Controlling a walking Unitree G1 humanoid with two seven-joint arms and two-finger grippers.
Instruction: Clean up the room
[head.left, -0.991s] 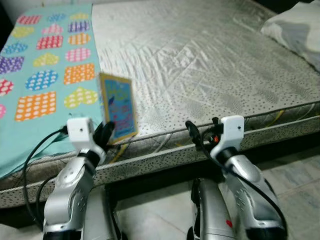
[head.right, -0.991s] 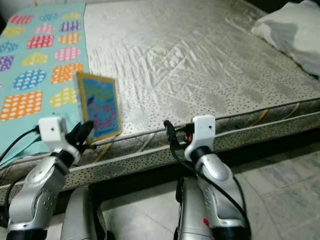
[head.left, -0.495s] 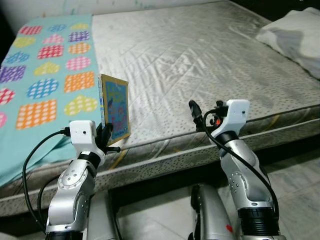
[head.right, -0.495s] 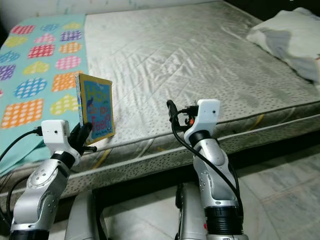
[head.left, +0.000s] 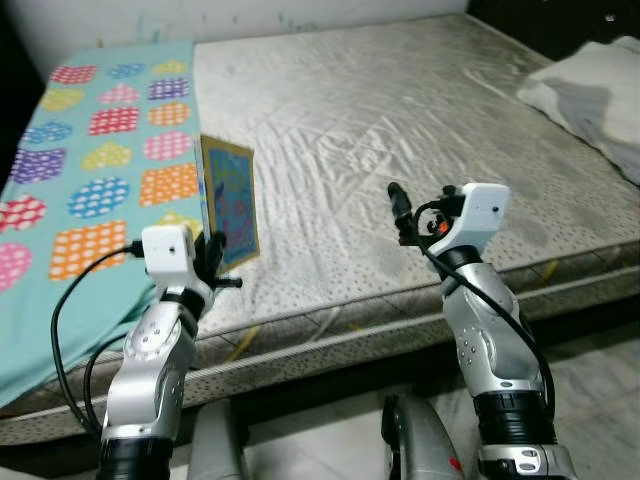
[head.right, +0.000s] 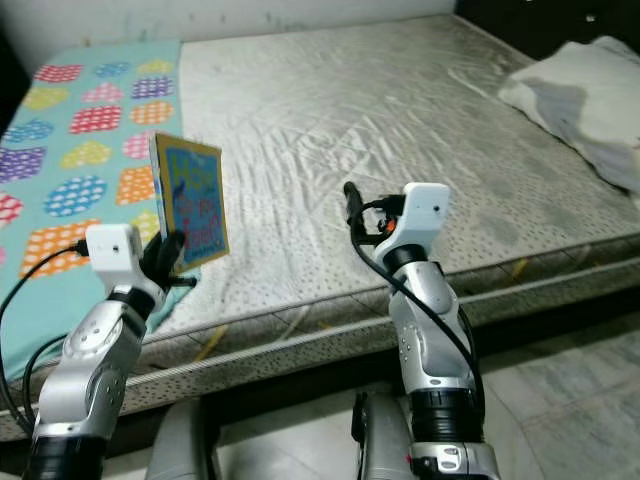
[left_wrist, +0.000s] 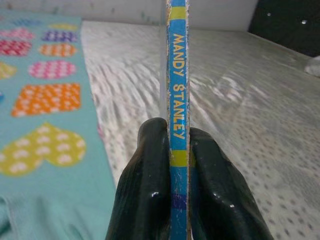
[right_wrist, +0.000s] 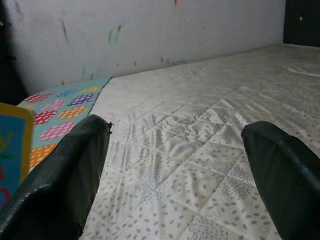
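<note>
A thin children's book (head.left: 228, 205) with a blue cover and yellow border stands upright in the air over the front part of the bed. My left gripper (head.left: 213, 262) is shut on its lower edge; in the left wrist view both black fingers (left_wrist: 145, 175) clamp the blue spine (left_wrist: 178, 100). My right gripper (head.left: 410, 212) is raised over the mattress (head.left: 400, 110) near its front edge, to the right of the book. It is open, and in the right wrist view nothing lies between its fingers (right_wrist: 75, 165).
A teal blanket (head.left: 100, 160) with coloured hearts covers the bed's left side. A white pillow (head.left: 590, 95) lies at the far right. The bed's front edge (head.left: 330, 330) runs just before my arms, with tiled floor (head.left: 600, 380) below. A pale wall (right_wrist: 150, 30) stands behind the bed.
Both arms have risen, and the left gripper has carried the book higher and further over the bed. The whole view has shifted as the camera moved.
</note>
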